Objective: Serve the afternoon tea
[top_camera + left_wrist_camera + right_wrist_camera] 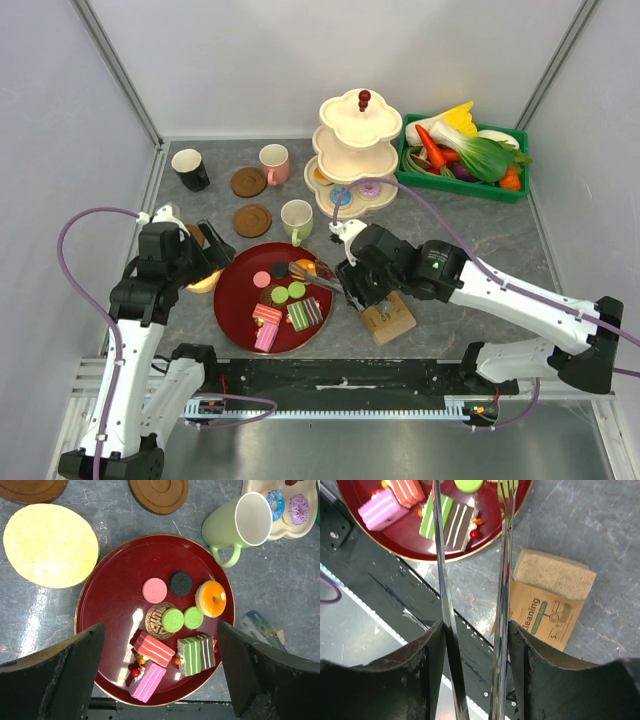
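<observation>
A dark red tray (240, 290) holds an orange donut (212, 598), a pink macaron (154, 590), a black macaron (180, 583), two green macarons (173, 620) and striped cake slices (154, 649). My left gripper (160, 675) is open and empty above the tray's left edge; it also shows in the top view (205, 250). My right gripper (352, 285) holds metal tongs (442, 580). The tongs' arms stand apart and their tips reach over the tray's right side, near the donut (305, 267). A pale-green mug (297, 220) stands behind the tray.
A pink mug (274, 163), a black mug (190, 168) and two brown coasters (248, 181) stand at the back left. A cream tiered stand (358, 150) holds two small donuts. A green crate (462, 155) of vegetables stands back right. A tan block (388, 320) lies right of the tray, a yellow disc (50, 545) left of it.
</observation>
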You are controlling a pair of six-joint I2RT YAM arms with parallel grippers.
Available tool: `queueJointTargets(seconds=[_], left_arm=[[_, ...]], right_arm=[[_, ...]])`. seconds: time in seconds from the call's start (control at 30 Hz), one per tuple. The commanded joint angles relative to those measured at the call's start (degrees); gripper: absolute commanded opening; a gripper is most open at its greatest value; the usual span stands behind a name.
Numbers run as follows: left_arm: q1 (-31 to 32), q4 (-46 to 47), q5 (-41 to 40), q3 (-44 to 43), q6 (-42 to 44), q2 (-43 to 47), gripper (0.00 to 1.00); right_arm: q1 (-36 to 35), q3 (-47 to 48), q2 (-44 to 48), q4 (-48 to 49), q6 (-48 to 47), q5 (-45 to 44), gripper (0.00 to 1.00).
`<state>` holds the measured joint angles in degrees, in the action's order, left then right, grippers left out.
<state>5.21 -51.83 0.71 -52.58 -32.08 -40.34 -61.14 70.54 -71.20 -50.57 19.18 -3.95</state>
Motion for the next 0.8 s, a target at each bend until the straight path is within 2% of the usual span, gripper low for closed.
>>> queueJointTargets(seconds=[0.0, 0.77], left_arm=[[-0.12, 1.65, 1.57, 0.11, 0.35, 0.87, 0.98], [-0.12, 2.18, 1.05, 1.16, 1.05, 1.05, 0.98]], right_arm=[[-0.91, 2.76, -1.92, -3.22, 2.44, 2.01, 0.58], [-1.61, 9.70, -16.86, -1.73, 4.29, -6.07, 0.59]])
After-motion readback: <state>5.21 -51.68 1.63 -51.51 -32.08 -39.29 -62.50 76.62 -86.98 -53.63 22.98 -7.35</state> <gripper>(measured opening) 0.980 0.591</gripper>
